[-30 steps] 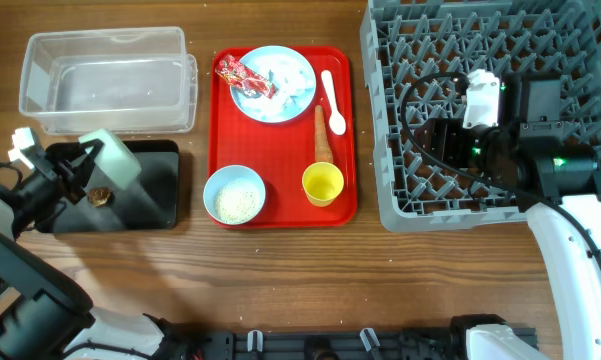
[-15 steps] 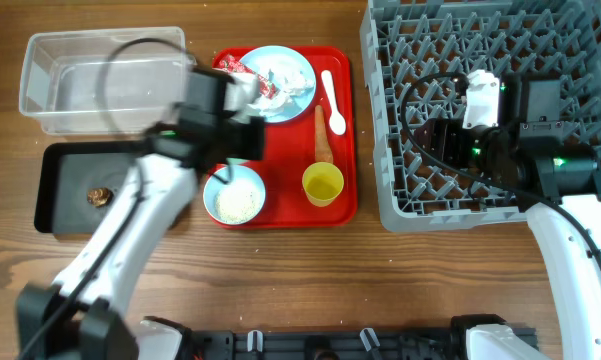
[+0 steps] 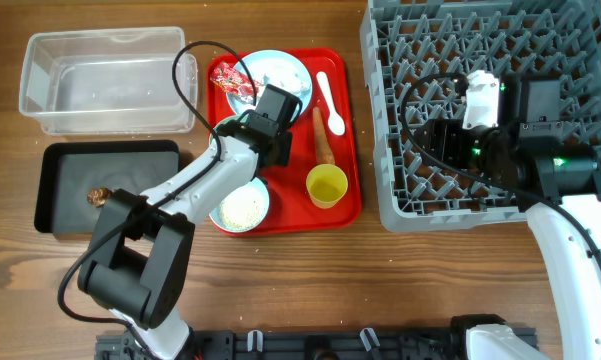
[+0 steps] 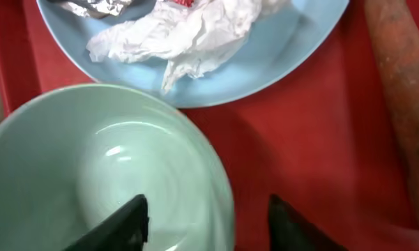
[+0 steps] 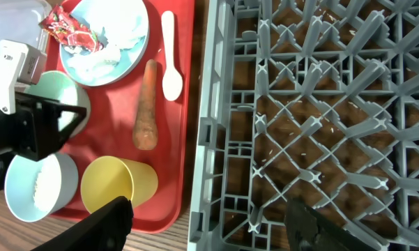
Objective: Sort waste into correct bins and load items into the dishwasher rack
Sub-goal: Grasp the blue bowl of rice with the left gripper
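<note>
My left gripper (image 4: 208,224) is open low over the red tray, its fingers astride the right rim of an empty pale-green bowl (image 4: 104,167) without touching it. Just beyond lies the pale-blue plate (image 4: 293,49) with the white tissue (image 4: 188,35) and the red wrapper (image 3: 230,78). The carrot piece (image 3: 322,135), white spoon (image 3: 332,98), yellow cup (image 3: 325,185) and a bowl of rice (image 3: 242,208) also sit on this tray. A brown lump (image 3: 98,196) lies in the black tray (image 3: 140,160). My right gripper (image 5: 209,226) hangs open above the grey rack (image 3: 500,60), holding nothing.
The clear tub (image 3: 105,80) stands at the back left, behind the black tray. The red tray (image 3: 352,120) lies between the bins and the rack. My left arm (image 3: 180,185) stretches from the front left across the rice bowl.
My left arm has swung from above the black tray over to the red tray. Its gripper has gone from shut to open. The right arm has not moved.
</note>
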Controlling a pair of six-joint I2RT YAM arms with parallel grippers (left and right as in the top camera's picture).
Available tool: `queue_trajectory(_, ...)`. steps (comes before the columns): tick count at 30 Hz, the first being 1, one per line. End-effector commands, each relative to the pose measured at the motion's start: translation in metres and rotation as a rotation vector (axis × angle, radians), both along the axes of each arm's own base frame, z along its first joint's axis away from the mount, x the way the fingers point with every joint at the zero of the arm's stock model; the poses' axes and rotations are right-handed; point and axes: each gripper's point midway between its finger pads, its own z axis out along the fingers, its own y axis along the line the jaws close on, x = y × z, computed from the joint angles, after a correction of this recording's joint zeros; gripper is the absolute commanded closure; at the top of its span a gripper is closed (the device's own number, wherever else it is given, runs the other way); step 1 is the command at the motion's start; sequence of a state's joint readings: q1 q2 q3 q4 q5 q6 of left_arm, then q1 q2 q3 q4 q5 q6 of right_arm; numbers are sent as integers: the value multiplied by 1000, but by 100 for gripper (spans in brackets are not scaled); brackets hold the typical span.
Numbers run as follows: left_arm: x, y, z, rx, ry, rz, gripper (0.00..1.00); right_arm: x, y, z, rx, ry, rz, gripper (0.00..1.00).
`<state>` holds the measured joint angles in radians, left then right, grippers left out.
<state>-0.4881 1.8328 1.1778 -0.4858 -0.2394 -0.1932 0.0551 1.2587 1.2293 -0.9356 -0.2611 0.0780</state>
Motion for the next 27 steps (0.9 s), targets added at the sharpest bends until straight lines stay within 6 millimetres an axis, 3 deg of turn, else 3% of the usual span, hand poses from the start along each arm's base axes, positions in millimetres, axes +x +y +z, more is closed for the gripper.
queue_trajectory(1, -1, 4, 21, 9, 12, 35, 41, 4, -1, 6, 1, -12, -7, 27)
queue_trajectory(4, -21, -3, 57, -84, 95, 89, 45, 4, -1, 6, 0, -13, -6, 27)
queue_trajectory(6, -49, -15, 67, -197, 208, 121, 49, 4, -1, 6, 0, -13, -6, 27)
queue_trajectory(9, -89, -10, 50, -179, 371, 208, 52, 4, -1, 6, 1, -13, -6, 27)
queue_trajectory(14, -125, -16, 3, -132, 434, 183, 53, 5, -1, 6, 1, -17, -7, 26)
queue_trajectory(18, -135, -5, -21, -87, 420, 231, 61, 5, -1, 6, 2, -15, -7, 27)
queue_trajectory(21, -138, 4, -35, -47, 413, 244, 73, 5, -1, 6, 2, -15, -7, 26)
queue_trajectory(24, -135, 5, -36, -42, 393, 245, 94, 5, -1, 6, 2, -15, -7, 26)
queue_trajectory(27, -128, 1, -33, -60, 374, 242, 96, 5, -1, 6, 2, -15, -7, 26)
